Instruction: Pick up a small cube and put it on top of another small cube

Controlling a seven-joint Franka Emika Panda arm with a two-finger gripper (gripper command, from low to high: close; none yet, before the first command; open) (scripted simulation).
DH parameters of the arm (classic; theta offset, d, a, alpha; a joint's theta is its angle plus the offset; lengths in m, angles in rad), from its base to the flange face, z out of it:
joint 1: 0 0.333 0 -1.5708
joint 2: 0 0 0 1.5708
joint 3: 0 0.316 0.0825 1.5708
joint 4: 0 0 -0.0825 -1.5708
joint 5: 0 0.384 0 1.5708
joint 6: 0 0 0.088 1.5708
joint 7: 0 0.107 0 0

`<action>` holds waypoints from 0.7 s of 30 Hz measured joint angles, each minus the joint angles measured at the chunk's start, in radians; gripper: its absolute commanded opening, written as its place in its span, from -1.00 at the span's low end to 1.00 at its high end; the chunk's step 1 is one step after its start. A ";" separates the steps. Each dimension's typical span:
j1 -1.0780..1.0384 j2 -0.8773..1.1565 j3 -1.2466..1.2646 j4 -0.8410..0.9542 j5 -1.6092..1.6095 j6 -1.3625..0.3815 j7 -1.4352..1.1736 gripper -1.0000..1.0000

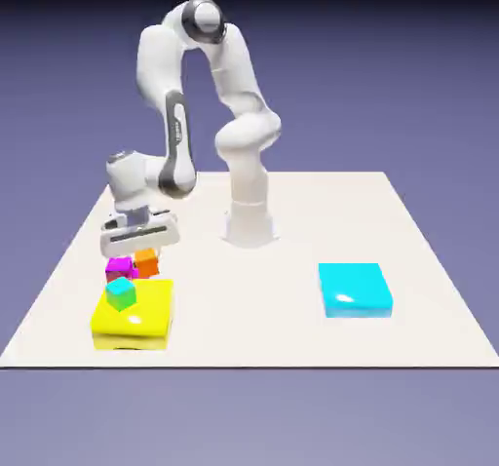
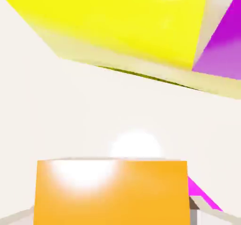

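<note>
Hovering low at the exterior view's left with gripper (image 1: 142,245) jaws seemingly closing around the orange cube (image 1: 146,262), beside a magenta cube (image 1: 120,267), behind the yellow block (image 1: 146,318); stacking apparently not finished.

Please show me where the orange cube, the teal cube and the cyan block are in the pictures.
orange cube (image 1: 147,262): exterior view, on its front face.
teal cube (image 1: 121,293): exterior view, middle of the cube, which sits on the yellow block.
cyan block (image 1: 355,290): exterior view, on its flat top.
</note>
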 measured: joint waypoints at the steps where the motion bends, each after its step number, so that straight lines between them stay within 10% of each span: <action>1: 0.036 0.020 -0.029 -0.002 0.038 0.021 -0.027 -1.00; 2: 0.056 0.032 -0.045 -0.003 0.059 0.032 -0.042 1.00; 21: -0.559 -0.316 0.449 0.033 -0.589 -0.320 0.415 1.00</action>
